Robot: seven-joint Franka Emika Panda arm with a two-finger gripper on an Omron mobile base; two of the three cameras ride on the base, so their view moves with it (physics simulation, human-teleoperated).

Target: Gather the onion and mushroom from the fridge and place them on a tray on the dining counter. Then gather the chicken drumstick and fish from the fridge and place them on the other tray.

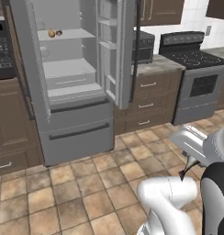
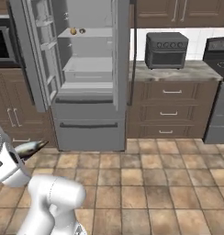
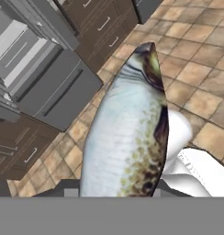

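A silvery-white fish [image 3: 127, 133] with a brown speckled edge runs lengthwise between my fingers in the hand view, and my gripper [image 3: 116, 188] is shut on it. In the left base view the fish [image 1: 189, 140] sticks out from my hand low on the right, above the tiled floor. The right base view has its pointed end [image 2: 33, 147] at the lower left. The grey fridge [image 1: 68, 69] stands with both doors open. On its upper shelf lie a small round tan-orange thing [image 1: 51, 33] and a smaller dark thing [image 1: 59, 32], too small to name. The trays and dining counter are out of view.
Right of the fridge [image 2: 88, 69] is a counter with brown drawers [image 2: 171, 110] and a dark toaster oven [image 2: 165, 49] on top. A black stove [image 1: 196, 78] stands further right. Dark cabinets [image 1: 8, 124] flank the fridge's left. The tiled floor [image 2: 146, 183] lies between me and the fridge.
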